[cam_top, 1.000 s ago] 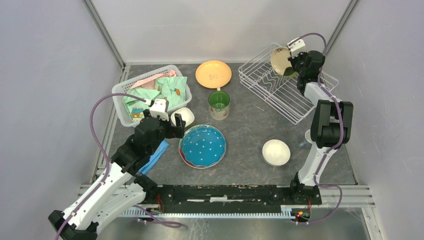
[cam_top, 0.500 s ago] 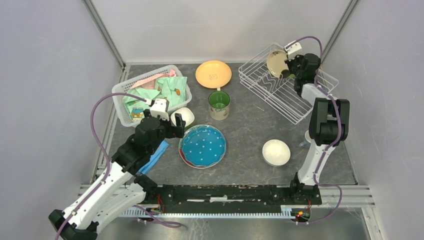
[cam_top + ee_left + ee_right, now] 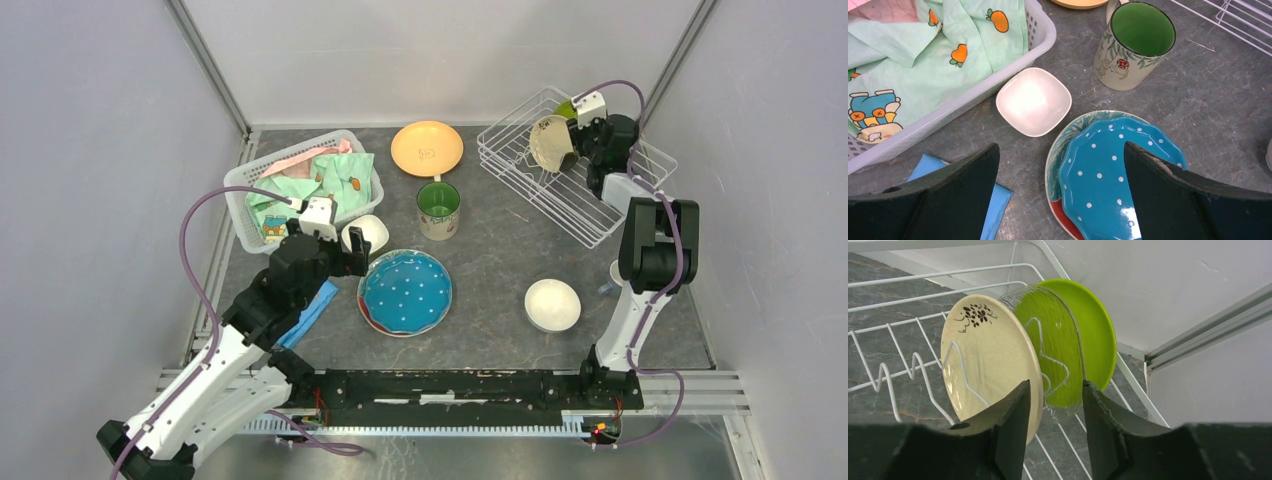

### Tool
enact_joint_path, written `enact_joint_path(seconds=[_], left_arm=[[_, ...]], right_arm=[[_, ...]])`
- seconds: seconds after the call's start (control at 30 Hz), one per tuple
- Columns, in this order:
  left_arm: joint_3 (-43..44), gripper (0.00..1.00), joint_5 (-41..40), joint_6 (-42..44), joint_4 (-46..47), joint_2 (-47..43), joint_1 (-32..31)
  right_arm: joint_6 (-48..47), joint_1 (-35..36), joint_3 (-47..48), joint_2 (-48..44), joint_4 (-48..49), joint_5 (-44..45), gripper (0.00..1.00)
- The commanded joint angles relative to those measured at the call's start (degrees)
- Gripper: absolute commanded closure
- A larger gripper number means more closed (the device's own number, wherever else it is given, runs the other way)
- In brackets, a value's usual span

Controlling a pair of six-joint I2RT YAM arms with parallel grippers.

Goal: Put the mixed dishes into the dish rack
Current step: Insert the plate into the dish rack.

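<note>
Rack (image 3: pixel 545 190) at one o'clock: cream plate (image 3: pixel 988 360) stands in its slot, right gripper (image 3: pixel 1055 387) spread loosely around the rim. I want a straight pull-back, nudging neither it nor the clear plate (image 3: pixel 1053 340) behind.

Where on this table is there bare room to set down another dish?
Bare tabletop lies between the mug and the dish rack, and between the blue dotted plate and the round white bowl. The left is crowded: basket, square bowl and plate sit close together.
</note>
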Motion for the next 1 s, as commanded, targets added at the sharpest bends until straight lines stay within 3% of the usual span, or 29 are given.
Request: enact_joint_path(seconds=[0.0, 0.13, 0.3, 0.53, 0.73, 0.97], left_arm=[[-0.22, 0.00, -0.44, 1.12, 1.79, -0.81, -0.20], [-0.16, 0.00, -0.38, 1.10, 1.75, -0.81, -0.20], [0.01, 0.00, -0.88, 0.77, 1.31, -0.58, -0.24], [0.39, 0.00, -1.40, 0.29, 1.01, -0.60, -0.20], [0.65, 0.00, -0.25, 0.29, 0.95, -0.70, -0.20], [0.65, 0.00, -1.03, -0.72, 1.04, -1.47, -0.20]], right_arm=[[5.67, -0.06, -1.08, -6.49, -0.42, 0.86, 0.47], [12.46, -0.02, -2.65, -10.82, -5.52, 0.08, 0.31], [17.09, 0.28, -5.42, -16.60, -13.25, -0.70, 0.02], [25.83, 1.43, -12.46, -27.23, -20.02, 5.93, 0.02], [31.89, 1.81, -9.33, -27.63, -39.10, 7.68, 0.02], [33.65, 8.26, -12.83, -29.41, -45.69, 11.75, 0.02]])
